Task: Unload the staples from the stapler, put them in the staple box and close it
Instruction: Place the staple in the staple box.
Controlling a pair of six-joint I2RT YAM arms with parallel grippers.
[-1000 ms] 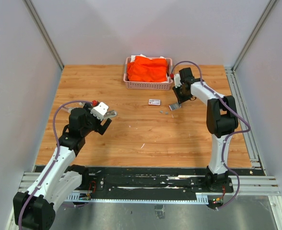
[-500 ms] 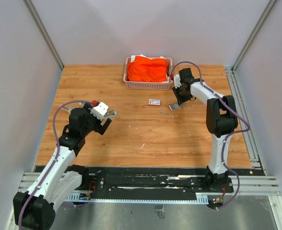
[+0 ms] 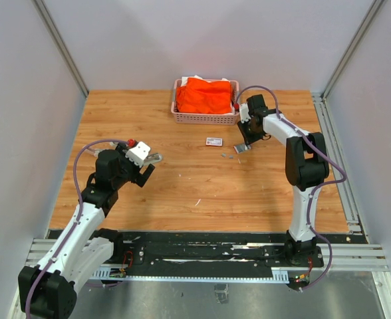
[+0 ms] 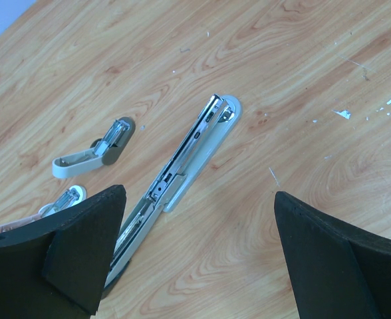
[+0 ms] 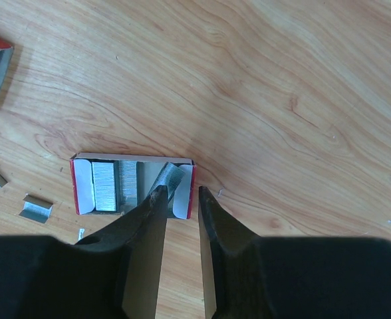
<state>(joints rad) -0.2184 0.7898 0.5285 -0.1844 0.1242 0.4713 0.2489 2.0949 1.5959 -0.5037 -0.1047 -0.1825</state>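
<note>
The stapler lies opened flat on the wood, a long silvery channel on a pale base. My left gripper hovers over it, open wide, its left finger above the stapler's near end; it is at the table's left. My right gripper is at the back right, jaws a narrow gap apart with nothing between them. Its tips straddle the right end of an open red-edged staple box. That box holds staples in strips, one strip leaning. Loose staples lie left of the box.
A pink basket with orange cloth stands at the back centre. A small white box with a red label lies left of the right gripper. Two smaller staplers lie beside the opened one. Grey walls enclose the table.
The right gripper has crept slightly to the left over the staple box. The left arm has not moved.
</note>
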